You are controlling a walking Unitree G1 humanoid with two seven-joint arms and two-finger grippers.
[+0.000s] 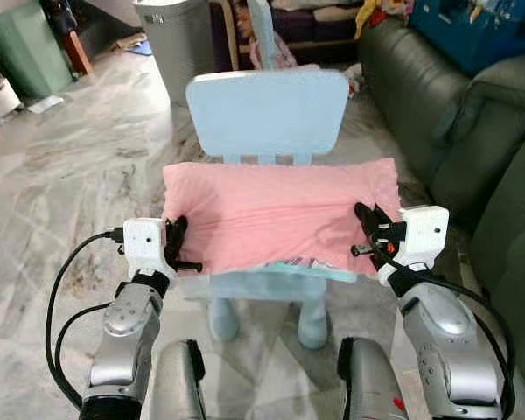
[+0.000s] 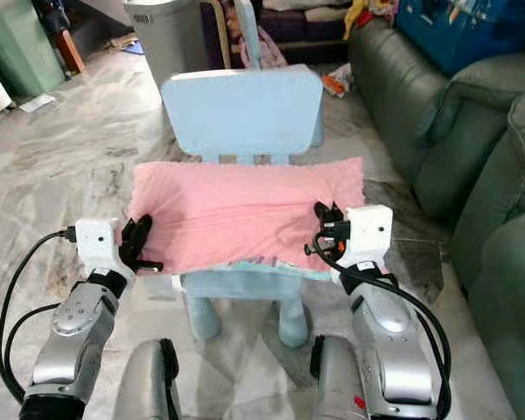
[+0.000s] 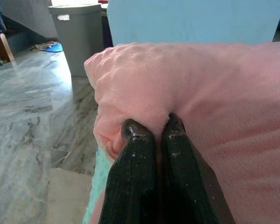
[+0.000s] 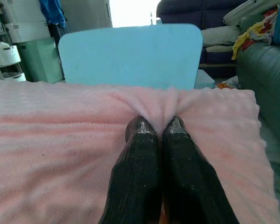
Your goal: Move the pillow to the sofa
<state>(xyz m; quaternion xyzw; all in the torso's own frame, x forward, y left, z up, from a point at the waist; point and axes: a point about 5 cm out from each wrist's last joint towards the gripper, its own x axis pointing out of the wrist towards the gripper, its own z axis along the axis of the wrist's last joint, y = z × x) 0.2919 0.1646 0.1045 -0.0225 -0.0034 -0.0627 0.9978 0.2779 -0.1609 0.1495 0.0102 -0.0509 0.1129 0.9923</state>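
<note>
The fuzzy pink pillow (image 1: 280, 214) held up above the pale blue plastic chair (image 1: 267, 109) is pinched at both ends by the left gripper (image 1: 177, 249) and right gripper (image 1: 367, 229), jaws clamped on fabric, so carrying it to the dark green leather sofa (image 1: 455, 114) is probably needed next.

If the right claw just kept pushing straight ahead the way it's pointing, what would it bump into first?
The right gripper is already pinching the pink pillow, so it would first press deeper into that. Beyond the pillow, the light blue chair back looks next in line, though depth is hard to judge.
</note>
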